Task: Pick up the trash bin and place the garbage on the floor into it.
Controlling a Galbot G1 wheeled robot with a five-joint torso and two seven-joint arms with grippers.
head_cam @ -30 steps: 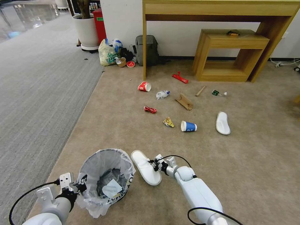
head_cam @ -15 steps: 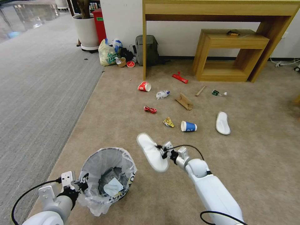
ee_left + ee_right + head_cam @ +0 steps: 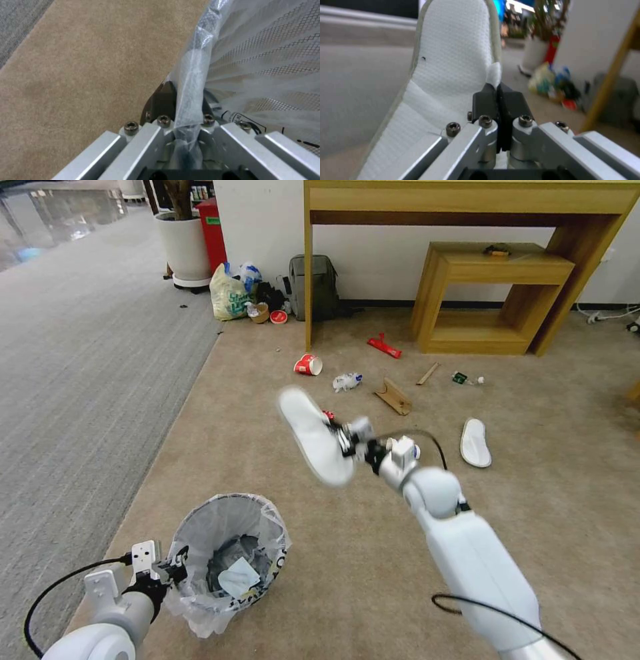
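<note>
White slipper: pinched at its edge by our right gripper, jaws closed on the fabric; held aloft mid-frame, above the beige floor.
Trash bin: lower left of frame, rim clamped with its liner by our left gripper.
Step advice: we should carry the slipper over the bin mouth, toe down, before releasing.
Change: slipper now higher and farther up-frame than half a second ago; bin unmoved.
Remaining: second slipper, red cup.

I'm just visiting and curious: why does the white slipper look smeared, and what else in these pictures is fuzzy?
Head view: the slipper and right end effector are motion-blurred, while the trash bin and floor stay sharp. Right wrist view: the slipper is crisp, the room behind is soft. Left wrist view: the bin's bag is in focus.
</note>
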